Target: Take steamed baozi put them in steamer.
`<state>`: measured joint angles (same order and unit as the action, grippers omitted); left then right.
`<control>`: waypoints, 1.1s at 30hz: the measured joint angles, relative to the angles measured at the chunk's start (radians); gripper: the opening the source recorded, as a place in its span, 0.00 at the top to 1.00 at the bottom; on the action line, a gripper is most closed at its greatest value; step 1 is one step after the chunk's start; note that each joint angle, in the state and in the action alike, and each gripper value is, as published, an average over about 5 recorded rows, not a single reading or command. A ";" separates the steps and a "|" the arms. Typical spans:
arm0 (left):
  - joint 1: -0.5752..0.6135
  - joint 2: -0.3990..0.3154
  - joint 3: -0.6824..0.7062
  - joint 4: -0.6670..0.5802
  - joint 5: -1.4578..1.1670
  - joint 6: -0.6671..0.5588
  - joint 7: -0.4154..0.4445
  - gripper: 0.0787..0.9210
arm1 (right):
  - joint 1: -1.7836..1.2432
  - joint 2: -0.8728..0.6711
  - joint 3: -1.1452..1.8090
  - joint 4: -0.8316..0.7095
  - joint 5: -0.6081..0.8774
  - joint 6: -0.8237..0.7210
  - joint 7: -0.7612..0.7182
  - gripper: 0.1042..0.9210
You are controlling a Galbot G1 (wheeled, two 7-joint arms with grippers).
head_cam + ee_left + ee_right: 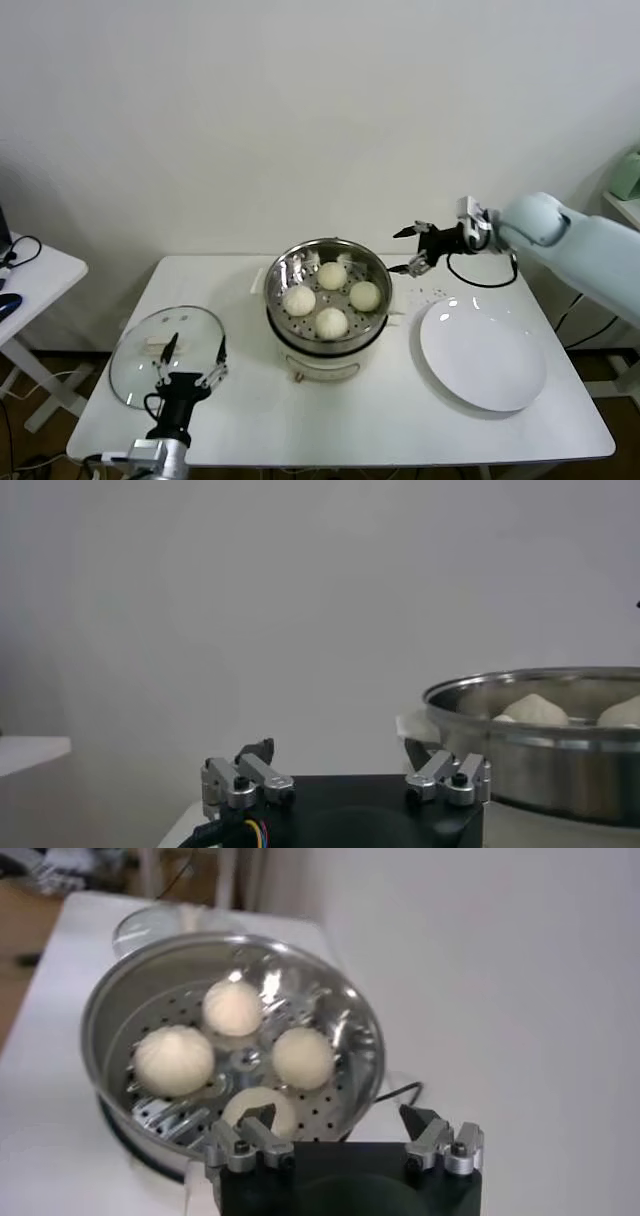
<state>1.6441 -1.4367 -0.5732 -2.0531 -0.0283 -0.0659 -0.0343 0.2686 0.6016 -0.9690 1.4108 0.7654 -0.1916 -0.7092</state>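
Note:
The steel steamer [272, 290] stands on its cream base at the middle of the table. Several cream-white baozi [331, 322] lie on its perforated tray. My right gripper [410, 250] hovers just right of the steamer's rim, open and empty. In the right wrist view the steamer [100, 1008] and the baozi [174, 1059] lie beyond the right gripper [338, 1116]. My left gripper [190, 355] is held well above the table at the front left, open with nothing in it. The left wrist view shows that gripper [338, 750] with the steamer [560, 770] off to one side.
A flat white plate [483, 355] lies bare on the table right of the steamer. A round glass lid [140, 365] rests at the left, partly under my left gripper. A white side table [30, 270] stands beyond the table's left edge.

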 measured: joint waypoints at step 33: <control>-0.011 -0.056 -0.034 -0.019 0.043 0.030 0.085 0.12 | -1.616 0.589 1.618 0.322 -0.310 0.319 0.346 0.12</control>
<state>1.6326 -1.4928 -0.6072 -2.0724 0.0142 -0.0355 0.0509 -1.3473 1.1904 0.6488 1.7326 0.4549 0.1279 -0.3637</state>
